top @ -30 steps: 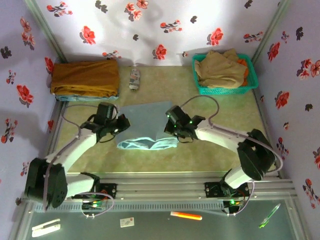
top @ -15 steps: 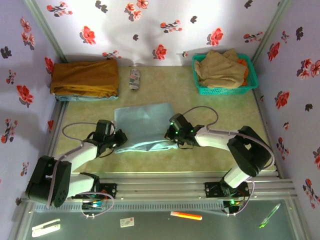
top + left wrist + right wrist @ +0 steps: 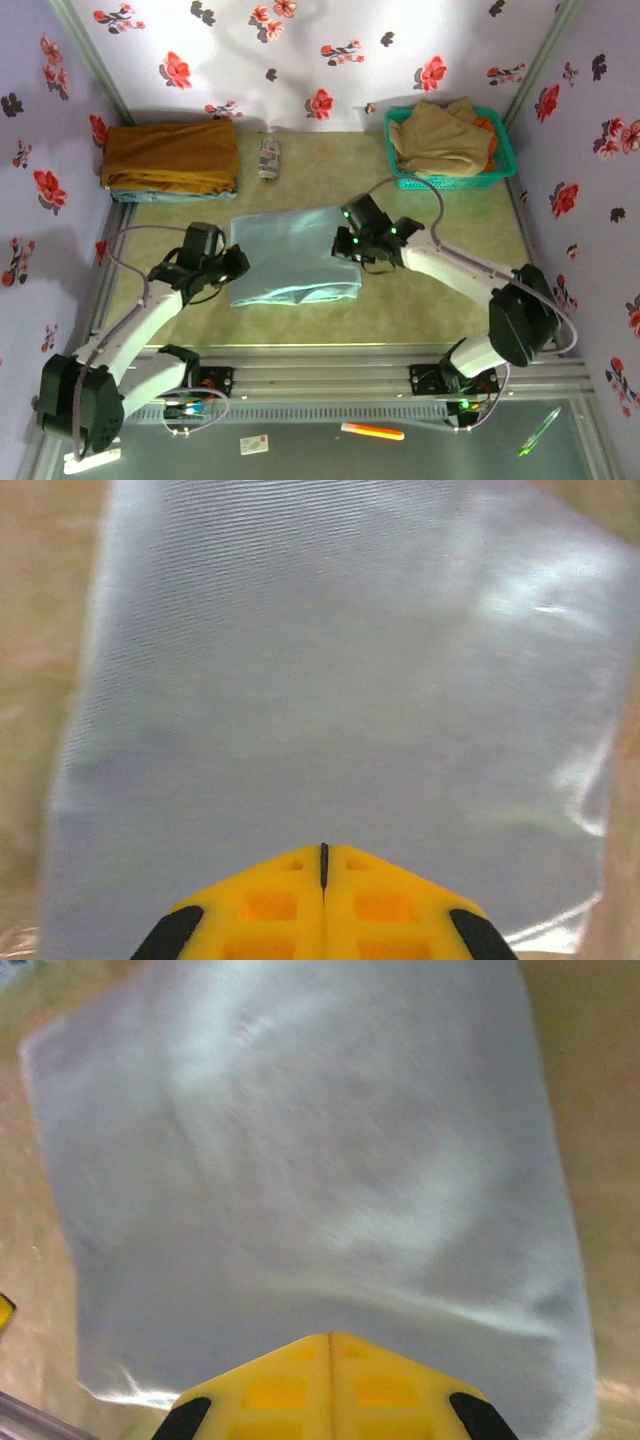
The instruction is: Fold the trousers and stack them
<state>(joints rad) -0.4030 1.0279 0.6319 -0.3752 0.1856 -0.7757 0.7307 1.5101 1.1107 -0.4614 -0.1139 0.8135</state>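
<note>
Floral walls [image 3: 330,75] enclose a pale green counter [image 3: 430,290]. At its middle the trousers [image 3: 293,262] lie flat, folded into a rectangle. The left end effector [image 3: 323,855], fingers pressed together on nothing, sits at the cloth's left edge. The right end effector [image 3: 330,1340], likewise pressed together, is at the right edge. A mustard-brown garment [image 3: 170,155] lies far left, and a teal basket [image 3: 455,183] of tan cloth [image 3: 440,140] far right.

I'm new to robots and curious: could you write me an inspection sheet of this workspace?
Surface: olive-tan table.
Job's things: pale blue trousers, folded flat, centre.
Clutter: mustard-brown garment stack far left; green basket with tan garment far right; small can-like object at the back.
End effectors: left end effector, right end effector shut at trousers' edges.
Cables: cable loop above each end effector.
Surroundings: floral walls; orange marker and green pen on the front ledge.
</note>
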